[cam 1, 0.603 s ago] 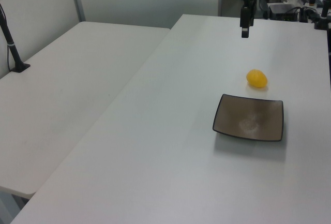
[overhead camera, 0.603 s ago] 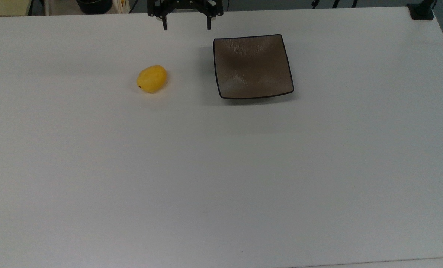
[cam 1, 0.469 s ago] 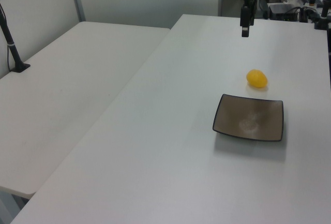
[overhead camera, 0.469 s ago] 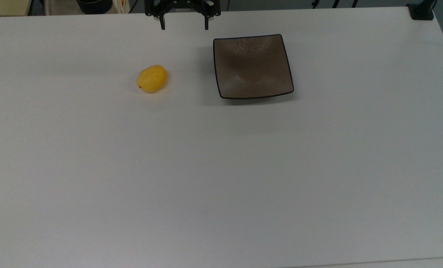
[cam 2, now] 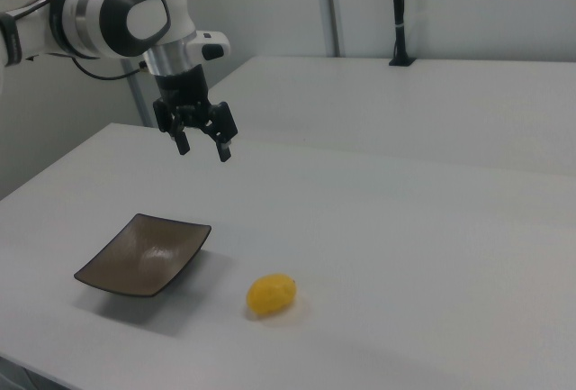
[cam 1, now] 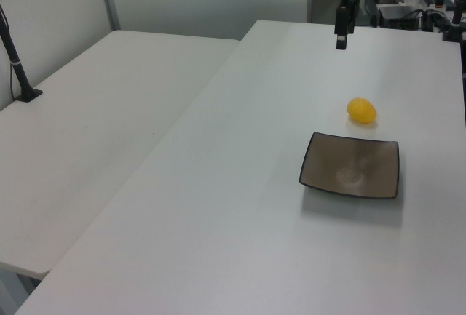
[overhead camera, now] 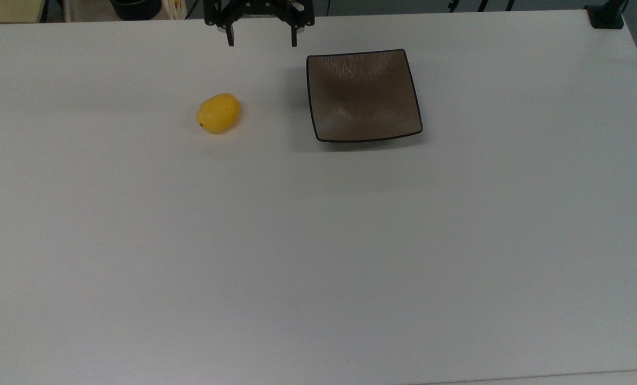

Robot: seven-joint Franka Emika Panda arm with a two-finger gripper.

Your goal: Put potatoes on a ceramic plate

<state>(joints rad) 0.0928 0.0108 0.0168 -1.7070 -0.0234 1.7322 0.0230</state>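
A small yellow potato (overhead camera: 218, 113) lies on the white table, to the left of the plate in the top view; it also appears as potato (cam 1: 361, 110) and potato (cam 2: 271, 294). The square brown-grey ceramic plate (overhead camera: 363, 96) with a dark rim sits bare, seen also as plate (cam 1: 351, 165) and plate (cam 2: 144, 254). My gripper (overhead camera: 261, 41) hangs open in the air near the table's far edge in the top view, above and between potato and plate; gripper (cam 2: 203, 149), gripper (cam 1: 341, 43). Nothing is between its fingers.
The white table (overhead camera: 318, 240) stretches wide toward the top view's bottom. A second white table (cam 1: 95, 126) stands at the left view's left, with a black post (cam 1: 16, 68) on it. A black clamp (overhead camera: 607, 16) sits at the top view's upper right corner.
The gripper has shifted a little to the top view's left, toward the potato's side. Potato and plate have not moved.
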